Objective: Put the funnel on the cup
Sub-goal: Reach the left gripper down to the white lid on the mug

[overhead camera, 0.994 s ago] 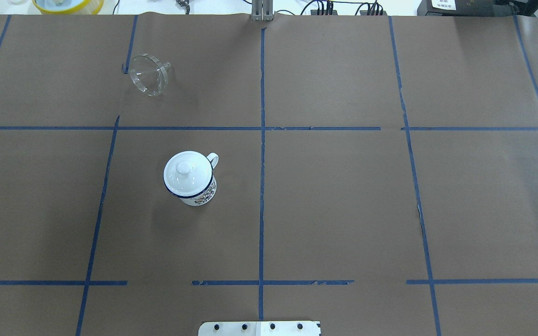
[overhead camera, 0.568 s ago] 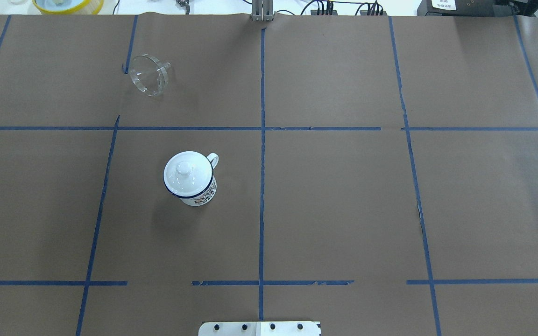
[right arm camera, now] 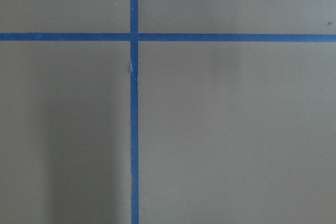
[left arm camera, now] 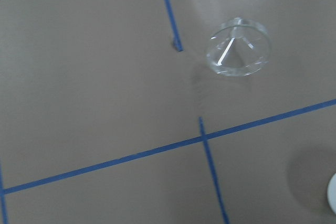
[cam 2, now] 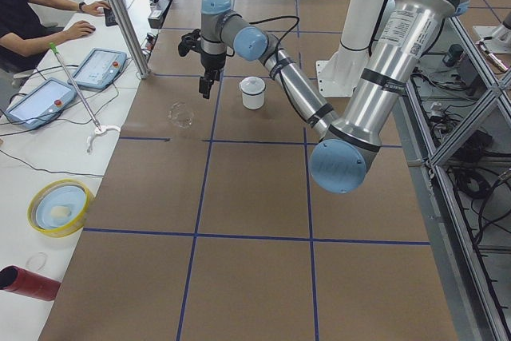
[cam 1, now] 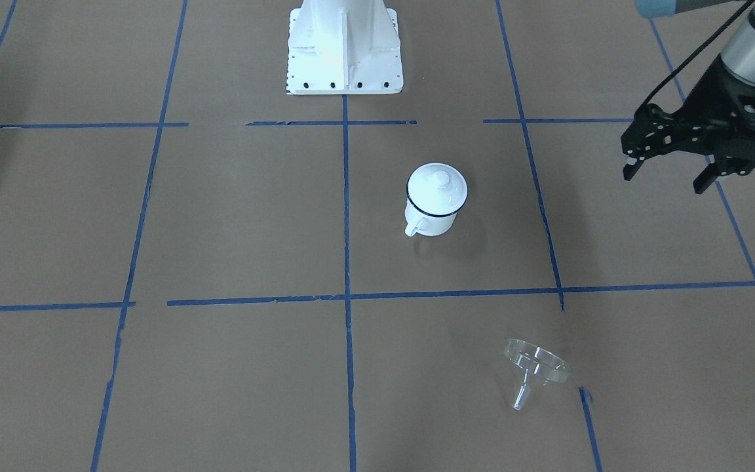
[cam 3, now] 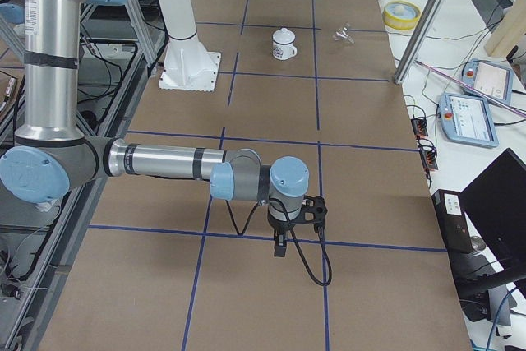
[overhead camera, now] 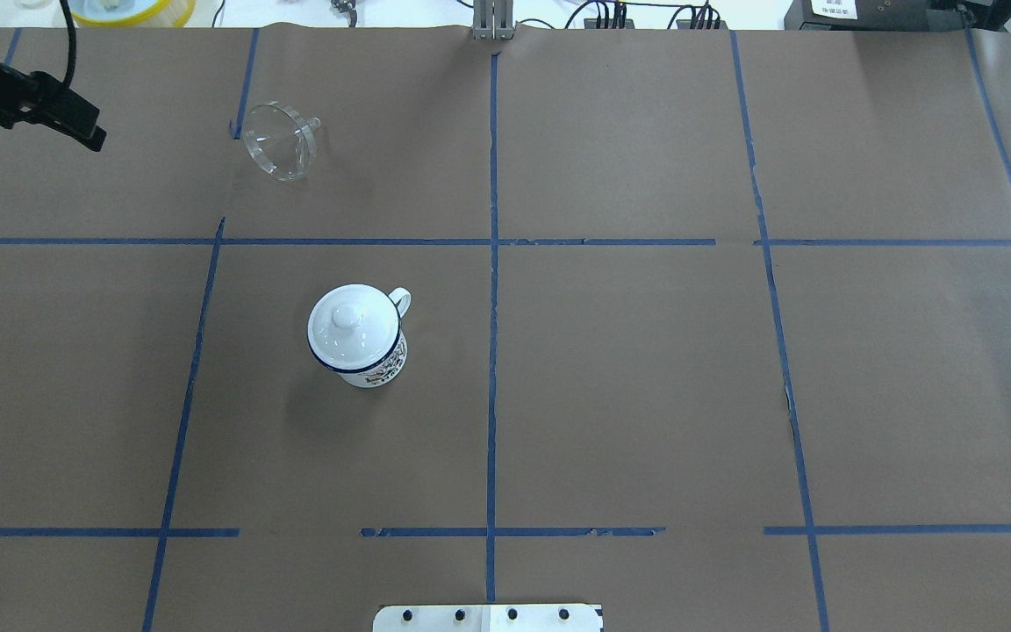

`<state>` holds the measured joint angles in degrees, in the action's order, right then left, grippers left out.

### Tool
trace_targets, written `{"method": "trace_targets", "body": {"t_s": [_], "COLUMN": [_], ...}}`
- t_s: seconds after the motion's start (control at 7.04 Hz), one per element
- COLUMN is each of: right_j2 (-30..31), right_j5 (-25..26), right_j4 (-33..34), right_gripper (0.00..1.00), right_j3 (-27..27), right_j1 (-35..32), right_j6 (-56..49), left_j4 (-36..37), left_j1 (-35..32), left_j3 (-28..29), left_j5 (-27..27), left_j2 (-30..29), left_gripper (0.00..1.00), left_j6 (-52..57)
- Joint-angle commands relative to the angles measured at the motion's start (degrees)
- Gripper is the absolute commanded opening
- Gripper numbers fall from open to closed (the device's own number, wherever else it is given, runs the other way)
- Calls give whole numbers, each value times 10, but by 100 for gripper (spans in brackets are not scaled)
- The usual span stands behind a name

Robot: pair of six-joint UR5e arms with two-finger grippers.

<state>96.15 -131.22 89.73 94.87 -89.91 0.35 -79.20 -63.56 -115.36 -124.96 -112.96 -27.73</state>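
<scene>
At the table's far-left square: funnel [cam 1: 535,367], on its side, well apart from cup [cam 1: 431,203], lid [cam 1: 438,184] on. Left gripper [cam 1: 666,180]: jaws apart, empty. Right gripper [cam 3: 280,246]: jaws apart, empty. Risks: lid blocks seating; funnel probably rolls if nudged.

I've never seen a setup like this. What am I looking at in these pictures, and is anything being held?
Two robot arms work at a table covered in brown paper with blue tape lines. Two pictures look down from opposite sides, two from the table's ends, two from wrist cameras. The left gripper hangs open and empty above the table. The right gripper is open and empty too. A clear funnel lies on its side; the white cup stands apart, its lid on. Neither is held.
</scene>
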Motion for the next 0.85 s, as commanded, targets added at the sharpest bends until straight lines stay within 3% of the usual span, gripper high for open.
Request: {"method": "trace_targets", "body": {"t_s": [0.0, 0.71], "right_j2": [0, 0], "right_j5": [0, 0], "right_j4": [0, 0], "right_gripper": [100, 100], "right_j3": [1, 1], "right_j1": [0, 0], "right_j6": [0, 0], "left_j4": [-19, -18], "left_j1": [62, 235], "left_j3": [10, 35], "left_j5": [6, 94], "left_j2": [-38, -89], "left_gripper": [100, 100], "left_j6": [-99, -345]}}
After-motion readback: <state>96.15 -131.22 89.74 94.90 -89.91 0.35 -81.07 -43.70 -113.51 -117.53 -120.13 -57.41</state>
